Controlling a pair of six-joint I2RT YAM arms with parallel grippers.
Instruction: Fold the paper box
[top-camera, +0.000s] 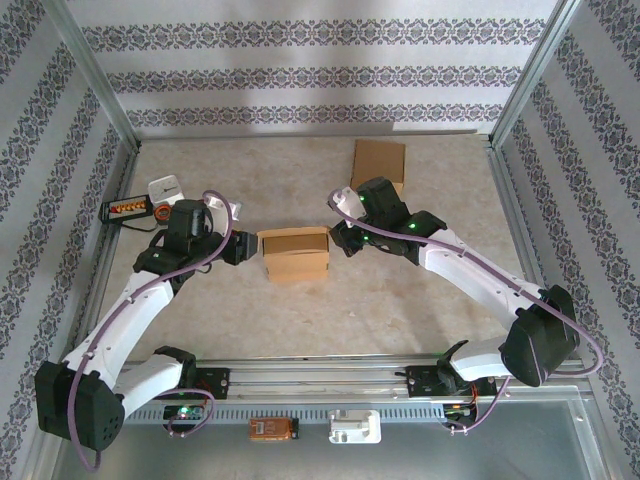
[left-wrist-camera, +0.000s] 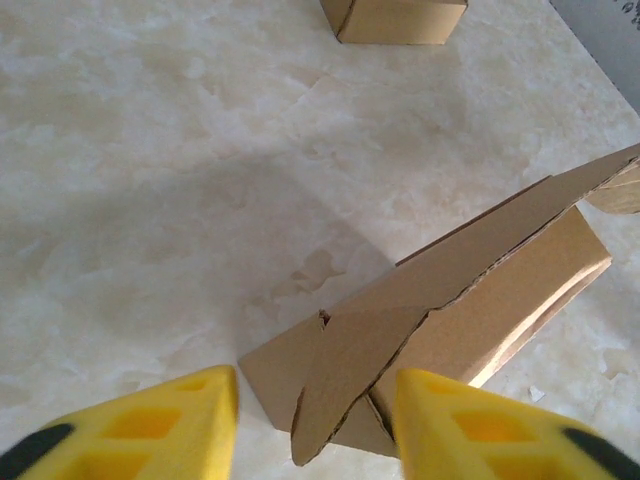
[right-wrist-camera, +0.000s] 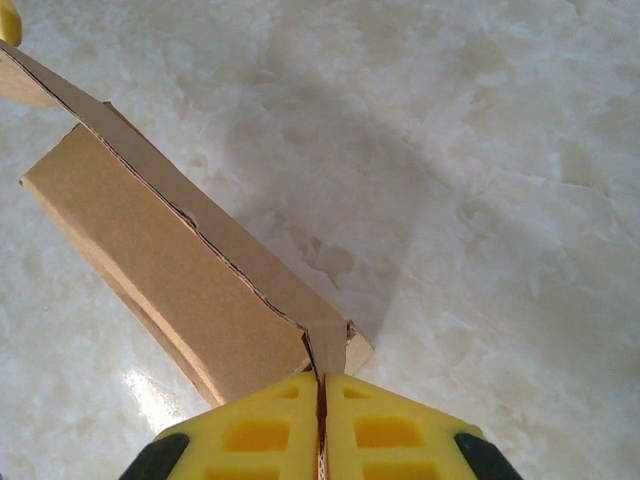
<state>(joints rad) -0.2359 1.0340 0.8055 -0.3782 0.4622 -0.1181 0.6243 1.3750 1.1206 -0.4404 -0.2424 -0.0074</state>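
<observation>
Paper box: rests near the middle of the table, between the two grippers, with a long flap standing up along its top edge. Right gripper: pinches the near end of that flap, fingers pressed together on the thin card. Left gripper: straddles the opposite end of the box with jaws apart, one finger clear of the cardboard, the other just beside it.

Robot lab test cell dressed as a home: patterned wallpaper panels on aluminium frame, marble-look counter, left arm and right arm bolted to near-edge rail.
</observation>
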